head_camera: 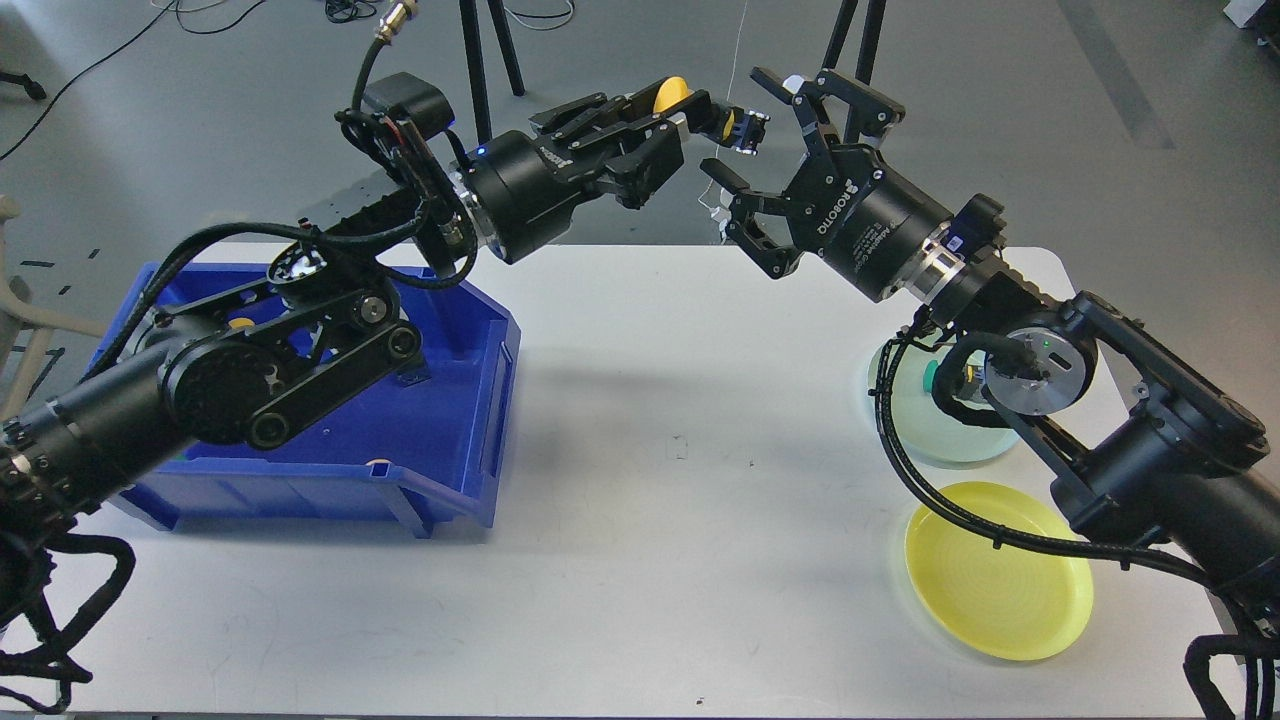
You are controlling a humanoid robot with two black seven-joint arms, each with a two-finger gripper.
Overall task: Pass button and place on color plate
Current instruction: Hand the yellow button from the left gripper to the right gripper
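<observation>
My left gripper (700, 108) is shut on a yellow button (674, 93) with a dark body and holds it high above the table's far edge. My right gripper (752, 128) is open, its fingers spread on either side of the button's free end, close to it but apart. An empty yellow plate (997, 570) lies at the front right of the table. A pale green plate (920, 425) lies behind it, partly hidden by my right arm, with a green button (932, 376) on it.
A blue bin (440, 460) stands on the left of the white table (660, 520), partly covered by my left arm; a yellow button (240, 323) shows inside it. Tripod legs (480, 40) and cables stand on the floor beyond the table.
</observation>
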